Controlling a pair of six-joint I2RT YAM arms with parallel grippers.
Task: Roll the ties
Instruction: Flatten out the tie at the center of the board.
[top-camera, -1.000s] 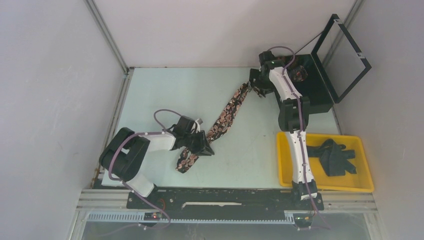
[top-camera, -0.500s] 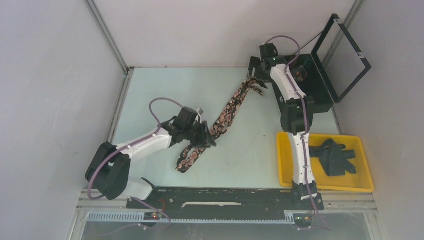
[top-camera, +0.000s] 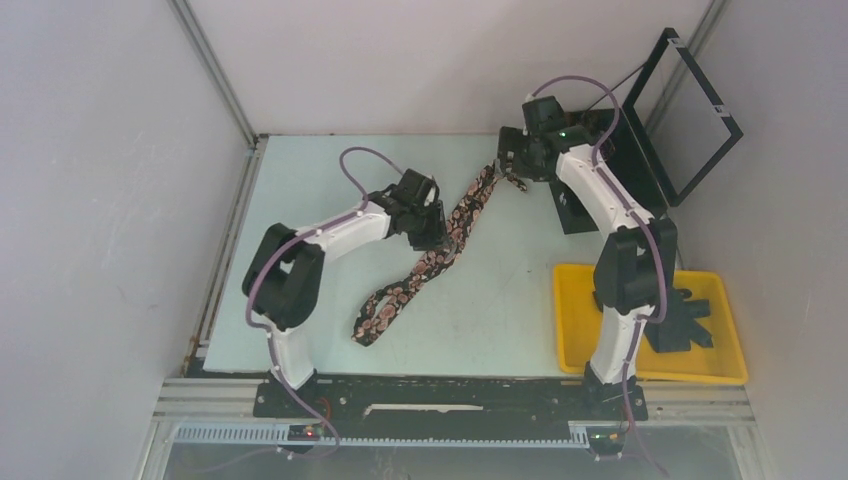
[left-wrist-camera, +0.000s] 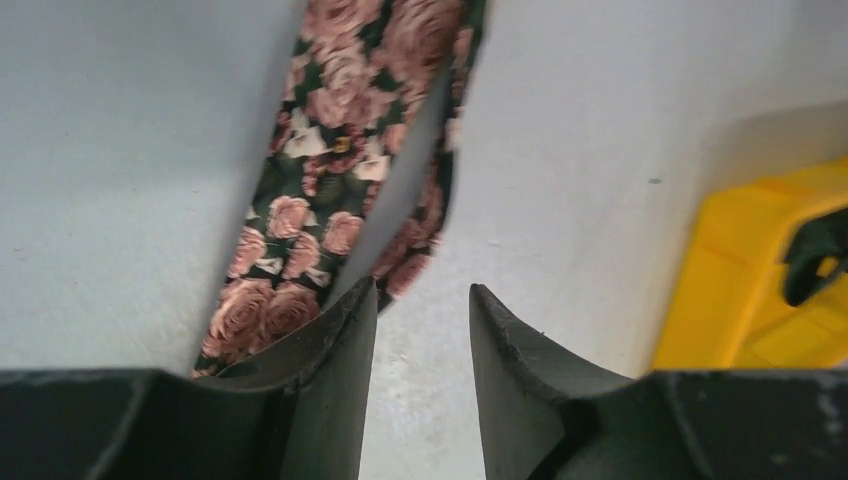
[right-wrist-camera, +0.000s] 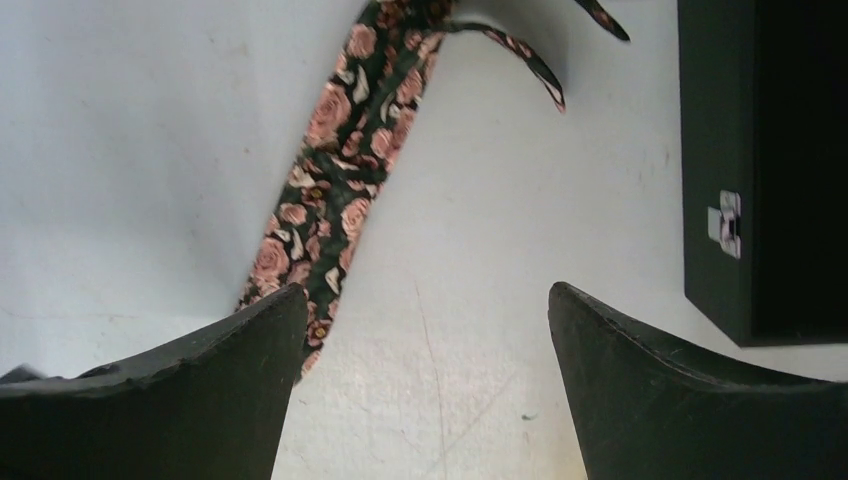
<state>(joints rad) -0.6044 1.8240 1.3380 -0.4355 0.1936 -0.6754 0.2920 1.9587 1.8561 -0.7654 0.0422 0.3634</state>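
One table (top-camera: 330, 180): pale green, with everything below lying on it.
Box (top-camera: 648, 188): black, at the far right corner, its lid raised.
Tray (top-camera: 563, 330): yellow, at the near right; it holds dark ties (top-camera: 692, 322) in a heap, partly hidden by the right arm.
Rose tie (top-camera: 405, 290): black with pink roses. It lies flat on the table on a diagonal, wide end near left of centre, narrow end curled just beside the box.
Right gripper (right-wrist-camera: 428, 300): over the tie's narrow end. Its jaws are spread wide above the table and grip nothing.
Left gripper (left-wrist-camera: 422, 300): at the tie's middle. Its jaws are partly apart with nothing between them, and the tie lies under the left-hand finger.
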